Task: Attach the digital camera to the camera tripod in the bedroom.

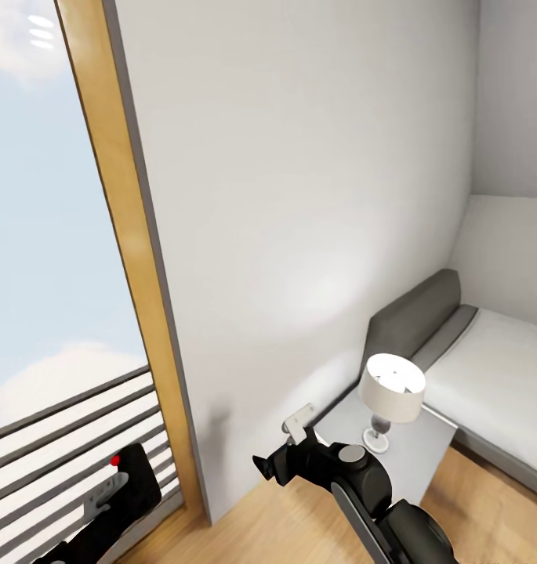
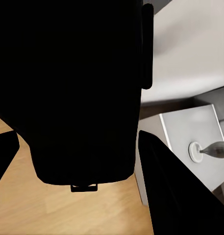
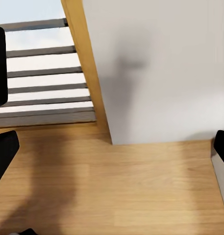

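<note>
digital camera [image 1: 121, 486], black with its red dot up, sits at about 7 o'clock in the head view, clenched in the left gripper [image 2: 77, 147], whose wrist view it nearly blacks out. right gripper [image 1: 295, 439] near 6 o'clock looks released and empty. pickup seems done; finding the tripod and mounting the camera remain. ahead: white wall [image 1: 299, 196], bedside table [image 1: 425, 446] with lamp [image 1: 391, 392], bed [image 1: 495, 376]. no readable writing anywhere.
</note>
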